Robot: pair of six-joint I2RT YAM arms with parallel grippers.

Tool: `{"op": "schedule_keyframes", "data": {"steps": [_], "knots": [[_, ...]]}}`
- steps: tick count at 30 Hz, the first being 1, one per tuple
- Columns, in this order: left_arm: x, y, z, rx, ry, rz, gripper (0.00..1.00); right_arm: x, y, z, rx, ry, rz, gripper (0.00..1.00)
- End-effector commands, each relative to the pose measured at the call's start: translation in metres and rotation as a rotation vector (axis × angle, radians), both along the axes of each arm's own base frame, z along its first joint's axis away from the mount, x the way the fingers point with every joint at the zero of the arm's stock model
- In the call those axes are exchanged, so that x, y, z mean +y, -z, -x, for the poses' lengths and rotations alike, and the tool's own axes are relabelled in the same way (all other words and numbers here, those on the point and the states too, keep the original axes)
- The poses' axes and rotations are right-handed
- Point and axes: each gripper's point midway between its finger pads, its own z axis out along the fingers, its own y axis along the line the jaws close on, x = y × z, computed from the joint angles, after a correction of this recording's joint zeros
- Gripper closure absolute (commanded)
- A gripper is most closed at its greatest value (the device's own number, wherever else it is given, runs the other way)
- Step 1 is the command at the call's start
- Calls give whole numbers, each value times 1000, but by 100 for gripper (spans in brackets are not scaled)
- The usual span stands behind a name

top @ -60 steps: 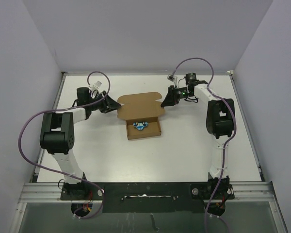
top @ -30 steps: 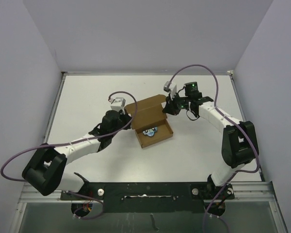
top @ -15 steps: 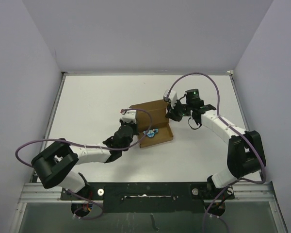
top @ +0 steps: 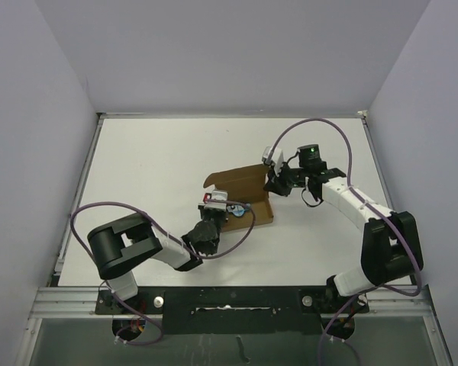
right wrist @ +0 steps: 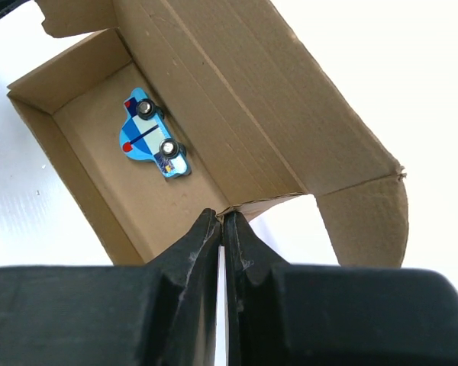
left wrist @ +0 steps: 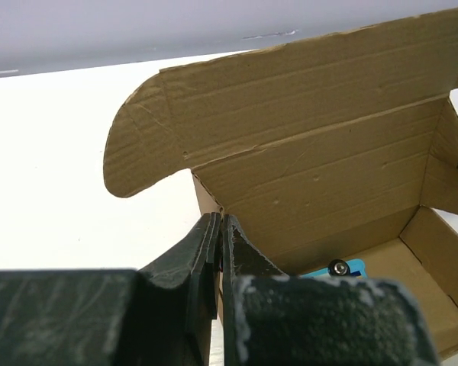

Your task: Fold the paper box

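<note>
Left claw (left wrist: 220, 223) pinched closed — right claw (right wrist: 222, 219) likewise; both angled inward.

Open-topped paper box (right wrist: 88, 141), raised lid (right wrist: 290, 99)

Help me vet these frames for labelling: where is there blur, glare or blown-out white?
Top external: soft, even light, faint shadows, the box sharp though small. Left wrist: the left gripper is a dark, blurred foreground, the cardboard crisp. Right wrist: the right gripper is soft too, the toy car sharp, the table washed out white.
</note>
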Motion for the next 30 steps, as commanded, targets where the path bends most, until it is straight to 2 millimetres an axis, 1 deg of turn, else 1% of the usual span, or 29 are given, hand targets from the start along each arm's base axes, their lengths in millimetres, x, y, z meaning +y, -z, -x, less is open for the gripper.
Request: {"op": "schedule_keyframes", "data": {"steps": [1,2,5,11,19,26,30], "knots": [[-25,-13,16,-64,99,110,100,-1,24,41,155,-28,-14,100],[-24,-11,18,-64,97,114,100,-3,27,43,157,-21,-13,100],[-26,-6,25,-60,101,115,100,-7,28,46,139,-6,-20,100],[-28,1,38,-37,99,135,100,-9,27,56,124,-5,-50,100],[-32,6,54,-22,77,140,100,-24,26,59,133,60,-105,100],[-41,16,56,-17,77,105,100,-27,31,67,114,24,-90,100],[-42,18,56,-15,68,101,100,-31,35,69,127,26,-86,100]]}}
